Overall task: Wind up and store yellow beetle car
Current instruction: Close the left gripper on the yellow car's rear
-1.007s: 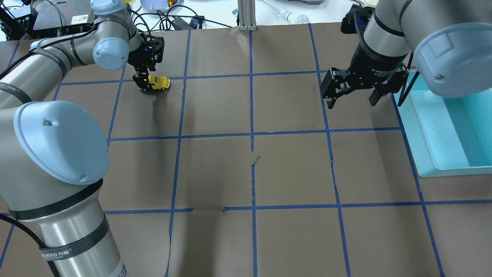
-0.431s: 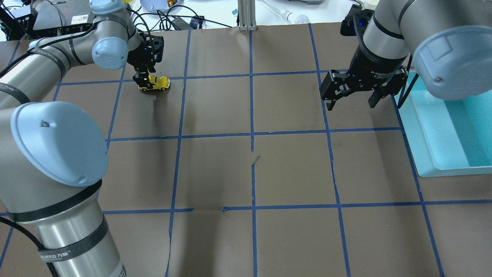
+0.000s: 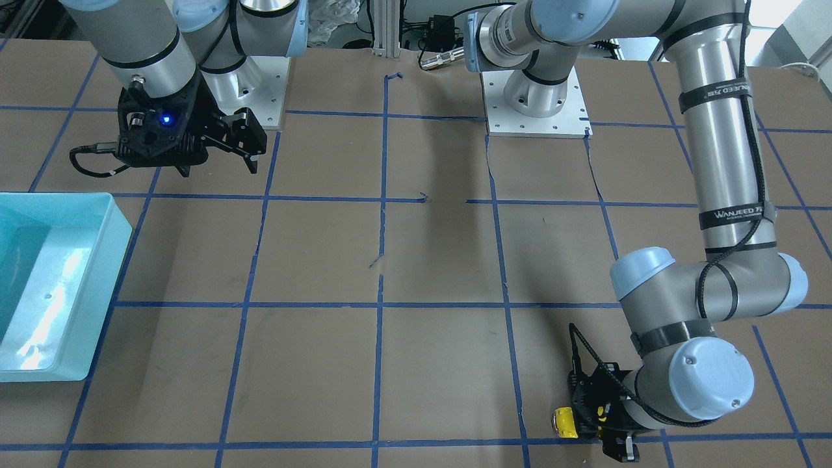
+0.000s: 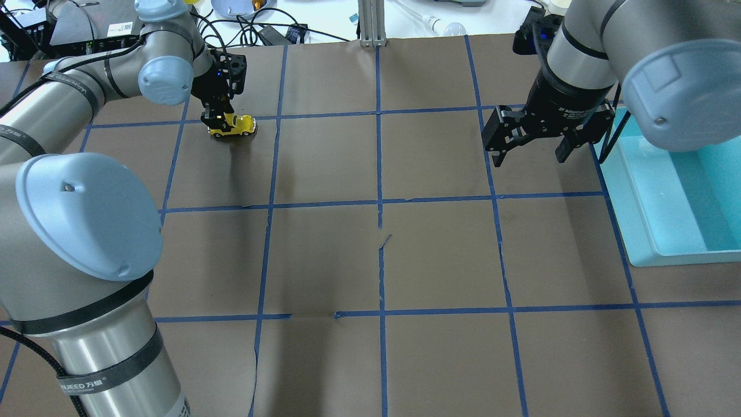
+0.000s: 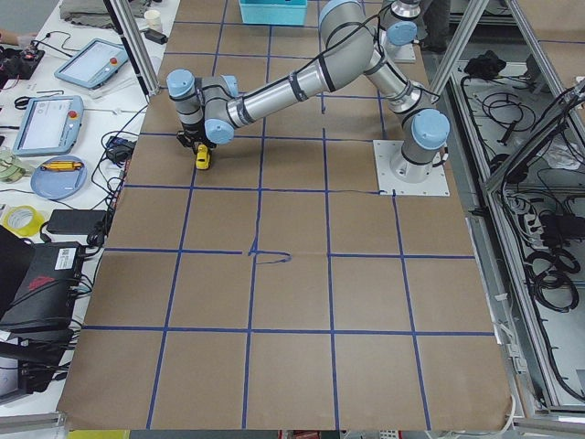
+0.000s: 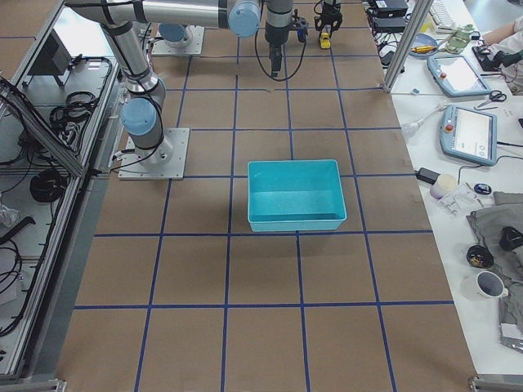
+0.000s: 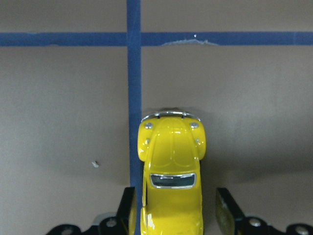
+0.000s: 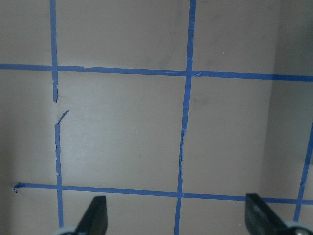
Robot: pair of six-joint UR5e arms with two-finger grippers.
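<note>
The yellow beetle car (image 4: 233, 125) stands on the brown table at the far left, at the lower right in the front view (image 3: 563, 421). In the left wrist view the yellow beetle car (image 7: 171, 166) points away from the camera beside a blue tape line. My left gripper (image 4: 215, 119) straddles the car's rear. Its fingers (image 7: 222, 210) sit on both sides, with a small gap showing on the right, so it is open around the car. My right gripper (image 4: 529, 156) is open and empty, hovering above the table next to the teal bin (image 4: 637, 191).
The teal bin (image 3: 107, 292) sits at the table's right edge and looks empty. Blue tape lines (image 4: 379, 202) grid the brown paper. Cables and boxes (image 4: 272, 32) lie beyond the far edge, behind the left gripper.
My left gripper has closed partway around the car's rear. The car stays in place. The right gripper has barely moved.
</note>
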